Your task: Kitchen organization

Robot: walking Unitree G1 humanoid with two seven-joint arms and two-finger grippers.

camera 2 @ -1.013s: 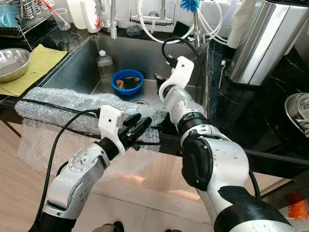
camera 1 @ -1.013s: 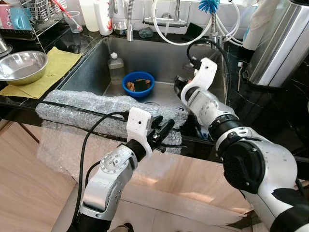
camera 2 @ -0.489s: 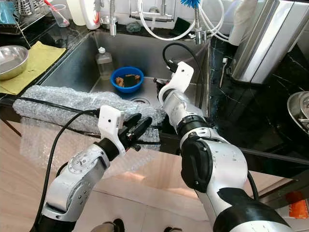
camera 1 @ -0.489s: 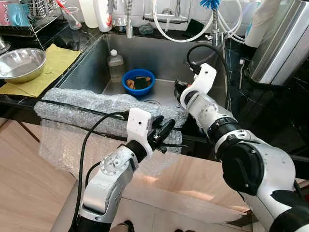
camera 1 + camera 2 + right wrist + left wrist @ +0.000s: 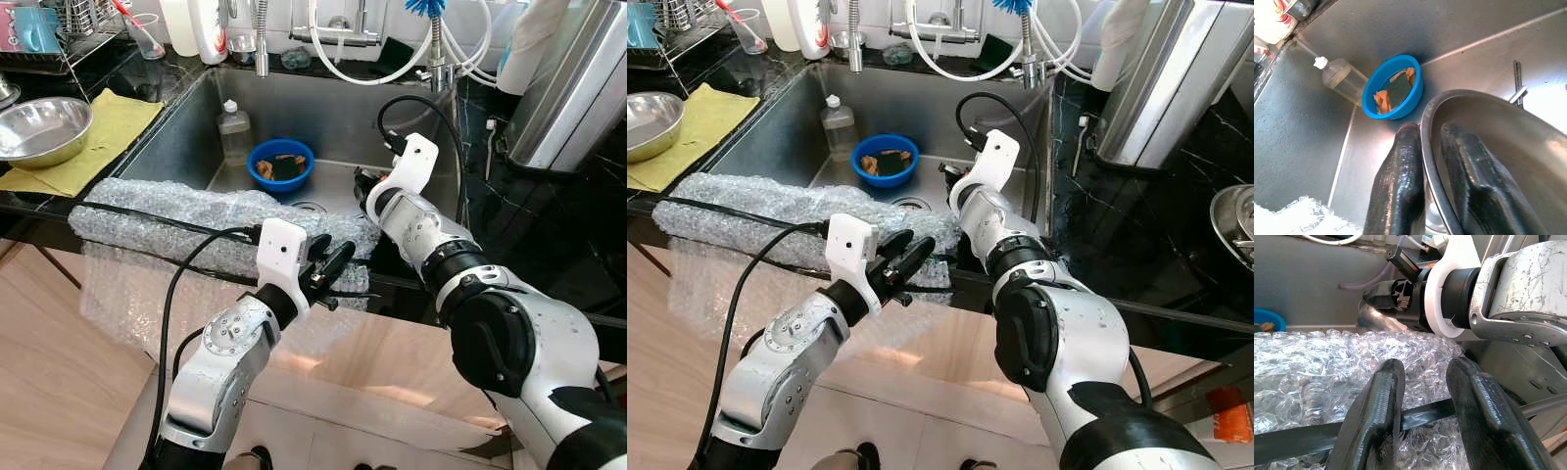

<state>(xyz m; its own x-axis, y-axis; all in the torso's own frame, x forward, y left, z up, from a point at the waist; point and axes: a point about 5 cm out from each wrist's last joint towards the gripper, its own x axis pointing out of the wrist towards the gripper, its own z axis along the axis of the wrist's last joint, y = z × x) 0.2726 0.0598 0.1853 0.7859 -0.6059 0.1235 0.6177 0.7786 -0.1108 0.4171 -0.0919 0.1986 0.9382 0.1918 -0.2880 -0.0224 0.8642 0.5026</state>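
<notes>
My right gripper [image 5: 1430, 129] reaches down into the sink [image 5: 323, 108] and is open around the rim of a steel bowl [image 5: 1508, 147], one finger inside the rim and one outside. That bowl [image 5: 1376, 320] shows as a shiny curve behind the bubble wrap in the left wrist view. A blue bowl [image 5: 280, 164] holding a sponge and scraps sits on the sink floor, beyond the right gripper [image 5: 361, 181]. My left gripper [image 5: 328, 264] hangs open in front of the counter edge, close to the bubble wrap [image 5: 196, 220], with a black cable [image 5: 1425, 411] running behind its fingers.
A clear bottle [image 5: 234, 132] stands in the sink's left corner. A second steel bowl [image 5: 39, 127] rests on a yellow cloth [image 5: 113, 127] on the left counter, near a dish rack [image 5: 69, 34]. A tall steel vessel [image 5: 568, 88] stands at the right. Taps and hoses [image 5: 343, 44] line the back.
My right wrist has sunk slightly lower in the sink. The left arm has kept its place. The view has shifted a little.
</notes>
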